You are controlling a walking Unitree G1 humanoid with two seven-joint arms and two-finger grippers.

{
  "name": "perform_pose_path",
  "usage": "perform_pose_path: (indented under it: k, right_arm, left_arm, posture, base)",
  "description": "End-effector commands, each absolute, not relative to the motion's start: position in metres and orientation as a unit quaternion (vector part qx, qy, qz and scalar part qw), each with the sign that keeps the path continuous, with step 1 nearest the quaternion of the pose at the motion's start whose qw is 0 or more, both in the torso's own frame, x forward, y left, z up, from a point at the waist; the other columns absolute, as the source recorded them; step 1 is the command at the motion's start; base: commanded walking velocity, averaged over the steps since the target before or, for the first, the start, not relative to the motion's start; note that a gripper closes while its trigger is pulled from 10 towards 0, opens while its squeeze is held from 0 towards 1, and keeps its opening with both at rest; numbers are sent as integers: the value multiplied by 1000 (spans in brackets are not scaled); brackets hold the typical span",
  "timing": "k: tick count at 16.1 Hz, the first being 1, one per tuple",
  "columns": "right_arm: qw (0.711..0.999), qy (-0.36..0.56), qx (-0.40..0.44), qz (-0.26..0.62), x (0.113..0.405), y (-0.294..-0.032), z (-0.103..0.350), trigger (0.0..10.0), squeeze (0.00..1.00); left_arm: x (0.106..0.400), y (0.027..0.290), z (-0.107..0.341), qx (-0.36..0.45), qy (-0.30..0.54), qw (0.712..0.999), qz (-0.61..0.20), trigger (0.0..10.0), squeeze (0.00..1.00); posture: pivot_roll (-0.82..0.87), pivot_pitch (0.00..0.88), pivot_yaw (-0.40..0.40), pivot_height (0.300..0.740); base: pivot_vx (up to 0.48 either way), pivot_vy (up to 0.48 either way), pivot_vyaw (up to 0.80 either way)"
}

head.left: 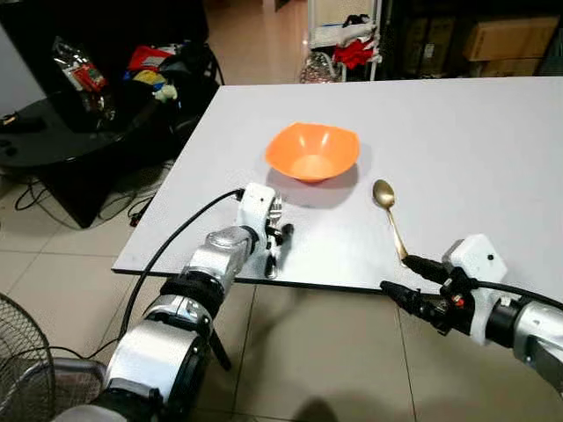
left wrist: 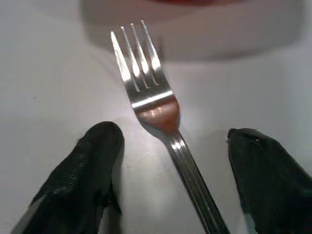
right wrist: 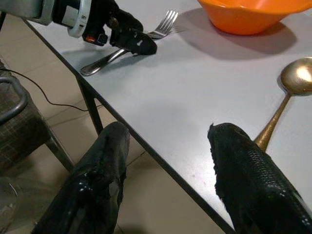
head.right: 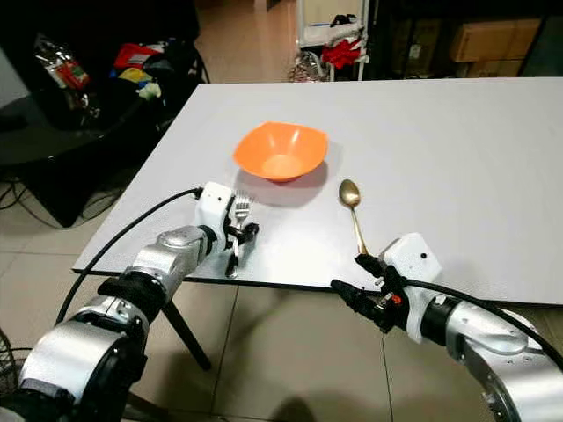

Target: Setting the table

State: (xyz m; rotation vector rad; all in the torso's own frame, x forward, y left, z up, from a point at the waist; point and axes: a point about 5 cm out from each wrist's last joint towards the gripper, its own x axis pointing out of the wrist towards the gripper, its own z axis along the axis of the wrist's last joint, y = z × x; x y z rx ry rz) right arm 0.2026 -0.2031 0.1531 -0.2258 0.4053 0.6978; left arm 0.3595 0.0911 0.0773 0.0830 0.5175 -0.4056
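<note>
An orange bowl (head.left: 312, 151) stands on the white table (head.left: 475, 141), toward its near left part. A steel fork (head.right: 236, 230) lies left of the bowl, tines pointing at it. My left gripper (head.right: 239, 233) is open, low over the fork's neck, with one black finger (left wrist: 97, 156) on each side and neither touching the fork (left wrist: 156, 107). A gold spoon (head.left: 388, 211) lies right of the bowl, handle toward the front edge. My right gripper (head.left: 396, 272) is open and holds nothing, hovering at the table's front edge just beyond the spoon's handle (right wrist: 273, 122).
A black glass side table (head.left: 53, 132) with bags and clutter stands to the left. A fan grille (head.left: 18, 352) sits low at the left. A rack with red cloth (head.left: 352, 44) and cardboard boxes (head.left: 510, 40) lie beyond the table. Tiled floor lies below the front edge.
</note>
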Motion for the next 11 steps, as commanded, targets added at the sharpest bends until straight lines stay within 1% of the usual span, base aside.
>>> perform_pose_path:
  k: [1,5,11]
  right_arm:
    - [910,186,-111,353,202,-199,159,10000,0]
    - [906,189,-116,361,201,-197,158,10000,0]
    - [900,182,-113,381,203,-190,160,10000,0]
  left_arm:
    - [354,106,62,37,296,940,-162,0,0]
    - [353,108,60,10,306,940,-149,0,0]
    - [353,116,57,10,313,940,-134,0,0]
  posture:
    - [-143,0,142,740]
    - [-143,0,142,740]
    - [-134,0,132,740]
  base:
    - [0,0,0]
    - [0,0,0]
    - [0,0,0]
